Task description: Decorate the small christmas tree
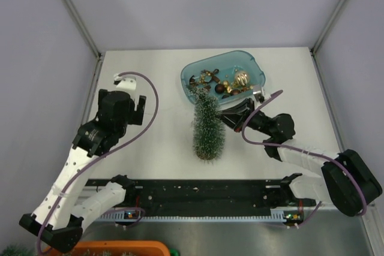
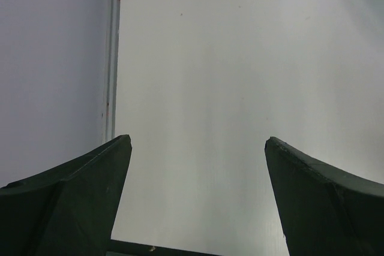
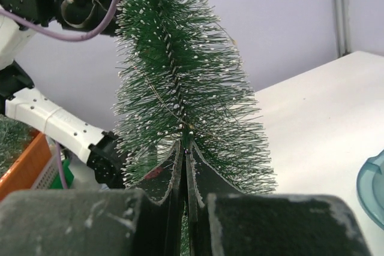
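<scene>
top external: the small christmas tree [image 1: 208,129] shows above the white bench [image 1: 156,142] at the right pincer [image 1: 224,117], whose tips reach its bristles. just beyond that pincer sits the blue tray [image 1: 255,65], still heaped with ornaments [image 1: 231,83]. no ornament shows on the tree, so the decorating looks barely begun, with most left to do. the left pincer [image 1: 124,97] hangs well off to the tree's far side. pale walls close in the bench on three sides.

left wrist: the left pincer [image 2: 198,142] is spread wide and holds nothing; only bare bench [image 2: 198,58] lies ahead of it, with a wall [image 2: 54,58] to one side.

right wrist: the right pincer [image 3: 185,148] is pressed together, tips buried low in the tree [image 3: 180,76]. a thin strand seems to cross the bristles above it; i cannot tell whether anything is pinched. the tray rim [image 3: 372,190] lies off to one side, an orange bin [image 3: 24,166] to the other.
</scene>
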